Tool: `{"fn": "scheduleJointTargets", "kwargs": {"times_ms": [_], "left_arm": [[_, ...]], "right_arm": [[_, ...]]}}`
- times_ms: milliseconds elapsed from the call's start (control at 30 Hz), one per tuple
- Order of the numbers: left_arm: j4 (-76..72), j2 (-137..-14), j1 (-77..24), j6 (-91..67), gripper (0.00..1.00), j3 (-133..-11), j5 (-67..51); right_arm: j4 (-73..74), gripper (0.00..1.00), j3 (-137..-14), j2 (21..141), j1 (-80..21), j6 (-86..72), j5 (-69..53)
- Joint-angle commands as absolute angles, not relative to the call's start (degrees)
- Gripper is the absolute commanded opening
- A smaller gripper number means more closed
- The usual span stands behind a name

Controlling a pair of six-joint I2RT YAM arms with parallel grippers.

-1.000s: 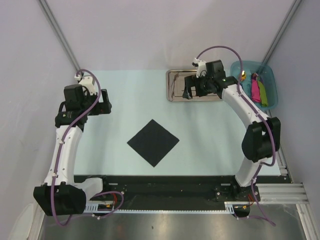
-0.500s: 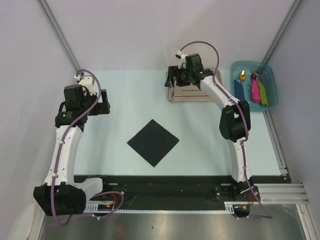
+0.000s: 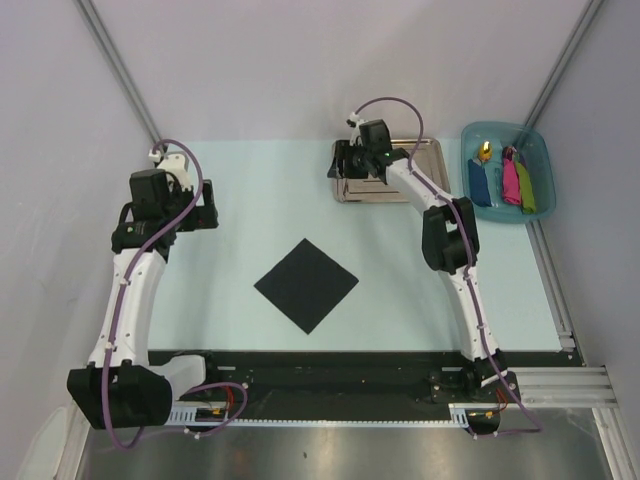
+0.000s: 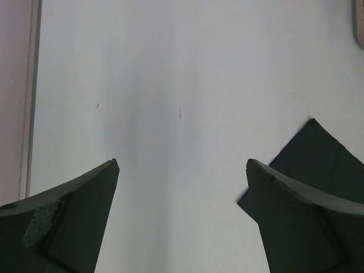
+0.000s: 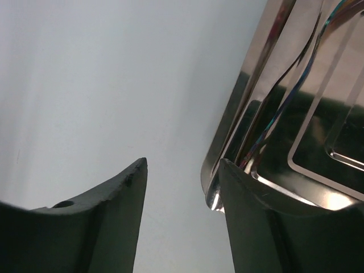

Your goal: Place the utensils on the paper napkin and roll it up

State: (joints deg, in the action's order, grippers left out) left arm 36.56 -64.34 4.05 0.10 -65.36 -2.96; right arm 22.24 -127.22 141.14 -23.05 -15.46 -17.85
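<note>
Right hand is roughly half open, not clamped on anything I can see; 1 finger hangs over bare tabletop, the other sits right at the corner rim of the steel tray, so the rim falls in the gap; can't tell if it actually touches. Left hand is spread wide with nothing between the fingers, well above the tabletop, beside 1 corner of the paper napkin.

Counts: 2 hands, 1 napkin, 1 tray, 1 teal basket; the utensils lie in the tray, but I only make out 1 slim handle for sure.

Napkin is thin, flat, matte black, a square turned like a diamond mid-tabletop; tray is a shiny mirror-like rectangle with rounded corners; the handle looks iridescent; basket is translucent plastic holding 4 bright items, yellow, blue, pink, green.
</note>
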Motion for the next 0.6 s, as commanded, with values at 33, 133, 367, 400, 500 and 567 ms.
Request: {"fn": "scheduleJointTargets", "kwargs": {"times_ms": [33, 133, 367, 400, 500, 567], "left_arm": [[35.9, -64.7, 4.5, 1.1, 1.00, -65.6, -1.0], [36.2, -65.0, 4.4, 1.1, 1.00, -65.5, -0.3], [36.5, -64.3, 4.4, 1.4, 1.00, -65.1, 1.5], [36.5, -64.3, 4.5, 1.5, 1.00, -65.0, 1.3], [36.6, -64.6, 4.4, 1.8, 1.00, -65.0, 1.1], [36.6, -64.9, 4.5, 2.0, 1.00, -65.0, 1.3]], "right_arm": [[16.3, 0.63, -130.8, 143.2, -24.4, -19.0, -14.1], [14.8, 0.64, -131.4, 144.5, -25.2, -19.2, -12.2], [12.3, 0.65, -131.6, 146.8, -26.2, -19.9, -6.8], [11.6, 0.65, -131.0, 147.0, -26.1, -19.9, -5.1], [10.9, 0.64, -130.4, 147.0, -26.0, -19.7, -4.1], [10.8, 0.63, -130.1, 147.2, -25.9, -19.3, -3.8]]}}
